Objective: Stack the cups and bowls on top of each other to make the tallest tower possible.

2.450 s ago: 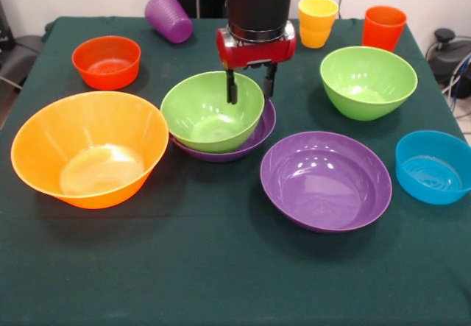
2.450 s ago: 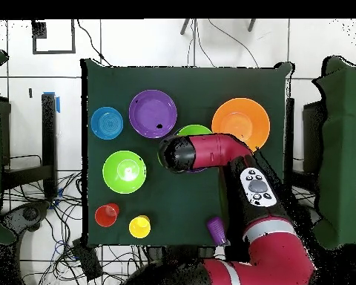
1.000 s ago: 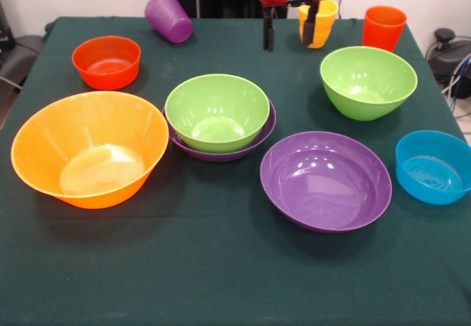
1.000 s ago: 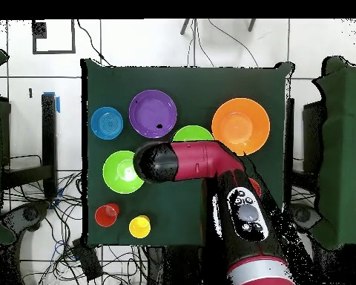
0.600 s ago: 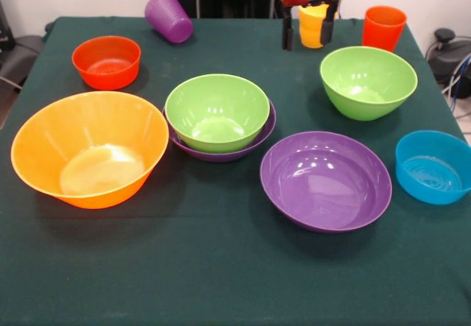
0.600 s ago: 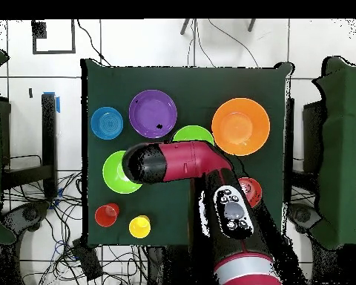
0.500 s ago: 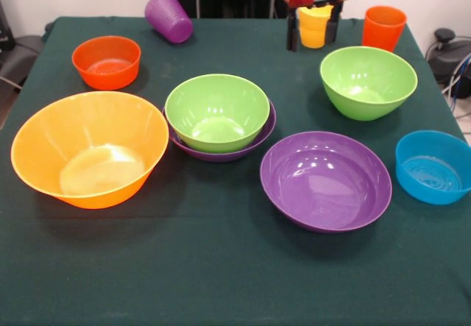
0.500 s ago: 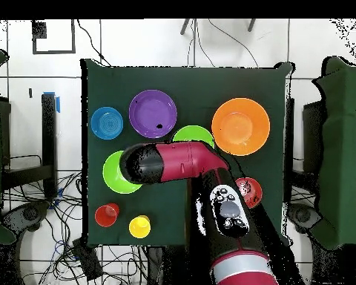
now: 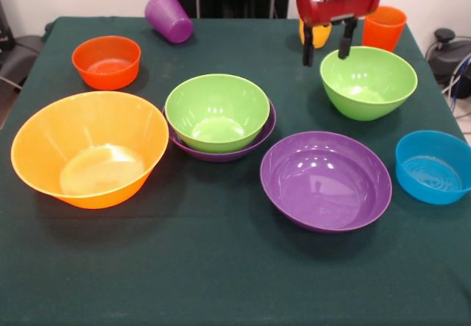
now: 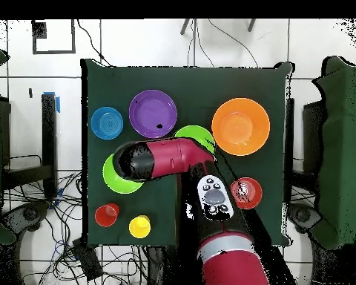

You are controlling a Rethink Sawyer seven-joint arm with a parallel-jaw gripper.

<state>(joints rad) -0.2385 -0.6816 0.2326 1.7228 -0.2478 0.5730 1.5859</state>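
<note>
My gripper [image 9: 324, 59] hangs open and empty at the far left rim of a green bowl [image 9: 368, 82], partly hiding the yellow-orange cup [image 9: 319, 36] behind it. Another green bowl [image 9: 216, 111] sits nested in a purple bowl [image 9: 262, 130] at the table's middle. A second purple bowl [image 9: 325, 180] lies in front, and a blue bowl [image 9: 432, 166] at the right. The large yellow-orange bowl [image 9: 90, 148] and the small red-orange bowl [image 9: 107, 61] are at the left. An orange-red cup [image 9: 384, 28] stands at the back right. A ribbed purple cup [image 9: 168, 17] lies on its side at the back.
In the overhead view the arm [image 10: 162, 159] lies across the green bowl [image 10: 113, 180] and hides the gripper. The yellow cup [image 10: 139, 226] and orange-red cup [image 10: 107, 215] stand near the table's edge. Cables lie on the floor around the table.
The gripper rose from the nested green bowl, swung right past the yellow cup, and now hangs by the right-hand green bowl. That bowl settled into the purple bowl; all other bowls and cups stayed put.
</note>
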